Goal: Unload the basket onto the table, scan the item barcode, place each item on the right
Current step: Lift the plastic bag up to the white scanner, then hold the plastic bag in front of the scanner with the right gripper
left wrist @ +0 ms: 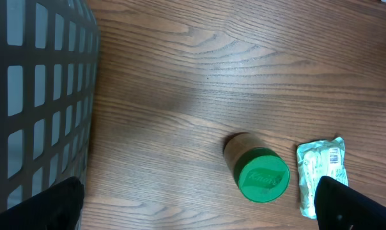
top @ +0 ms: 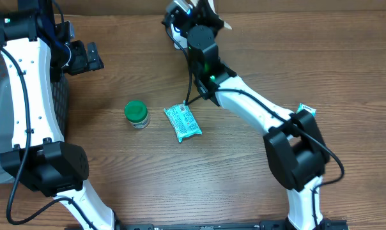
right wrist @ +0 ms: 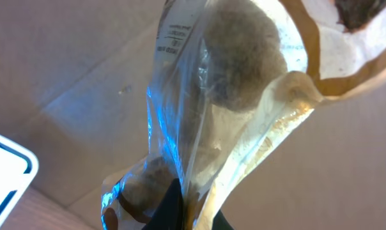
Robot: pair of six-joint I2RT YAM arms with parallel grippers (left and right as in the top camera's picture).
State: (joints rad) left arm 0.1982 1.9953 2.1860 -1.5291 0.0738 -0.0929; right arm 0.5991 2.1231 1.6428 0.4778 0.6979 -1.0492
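Right wrist view: a clear plastic bag (right wrist: pixel 244 76) holding round brown lumps is pinched at its lower edge by the right gripper (right wrist: pixel 190 211), which is clenched on it. Overhead, the bag sits at the table's (top: pixel 244 172) 12 o'clock edge. Near the centre lies a green packet (top: pixel 183 121), with a green-lidded jar (top: pixel 136 114) at its 9 o'clock. The left gripper (top: pixel 94 56) hovers at 10 o'clock, jaws spread wide, beside a mesh basket (left wrist: pixel 33 96).

A green-lidded jar (top: pixel 137 114) stands near a teal packet (top: pixel 182 121).

White arms (top: pixel 28 96), black joints (top: pixel 295 153), black cables (top: pixel 12 191)
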